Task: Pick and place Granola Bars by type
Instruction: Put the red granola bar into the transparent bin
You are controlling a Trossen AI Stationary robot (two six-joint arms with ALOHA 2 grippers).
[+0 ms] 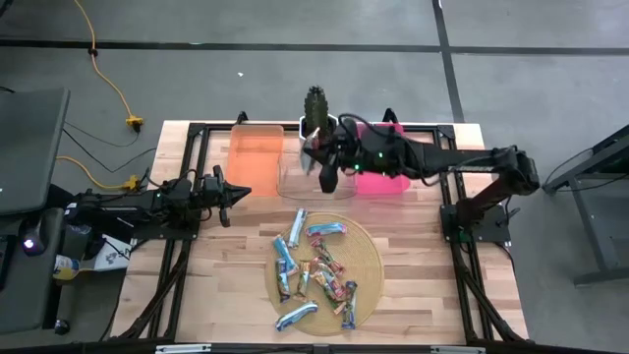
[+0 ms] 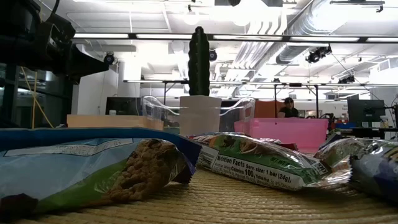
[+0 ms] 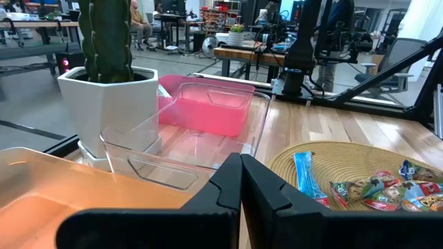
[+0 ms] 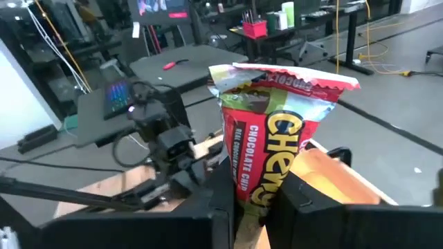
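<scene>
While the right gripper (image 4: 252, 200) above the clear plastic bin (image 1: 316, 183) pinches the red foil-wrapped granola bar (image 4: 277, 131) by one end, it looks light, crinkly, slippery; left gripper (image 3: 240, 190) clenched empty.

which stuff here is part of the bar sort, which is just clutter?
Job:
- granola bars piled on the woven mat
- red chewy bar, clamped in right gripper over the clear bin
- orange bin, pink bin

Clutter:
- potted cactus
- yellow cable on the floor
- left gripper, shut, waiting by the orange bin
</scene>
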